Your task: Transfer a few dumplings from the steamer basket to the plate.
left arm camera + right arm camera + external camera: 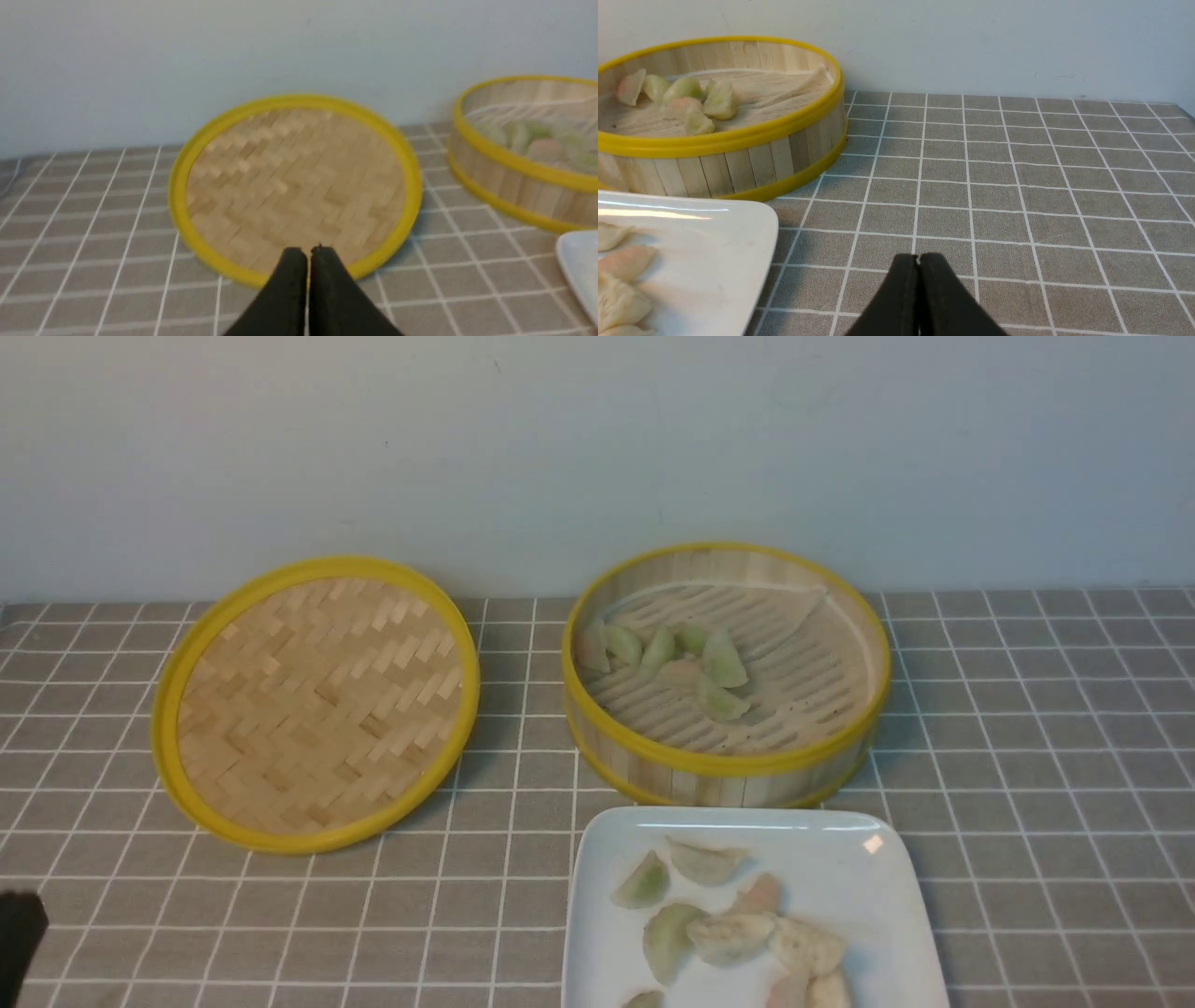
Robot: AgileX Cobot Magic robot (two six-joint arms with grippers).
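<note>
Nearest the robot, a glossy white square plate with rounded corners, on a grey cloth gridded in white. On the plate, a loose cluster of dumplings: small pleated crescents, some pale green, some cream-white, a couple pinkish, several touching or overlapping, the nearest ones cut off by the frame edge. Low at the left edge of the front view, a dark tip of the left gripper; in its wrist view, both black fingers pressed together, nothing between them, hovering before the lid's near rim. Right gripper likewise closed and empty, over bare cloth to the right of the plate. Just beyond the plate, almost touching its far edge, the round bamboo basket: upright slat walls, yellow rims, slatted floor. Inside, toward its left side, more dumplings bunched together, mostly pale green, one or two pinkish. Left of the basket, apart from it, the woven yellow-rimmed lid, propped at a tilt. Farthest, a plain pale wall.
</note>
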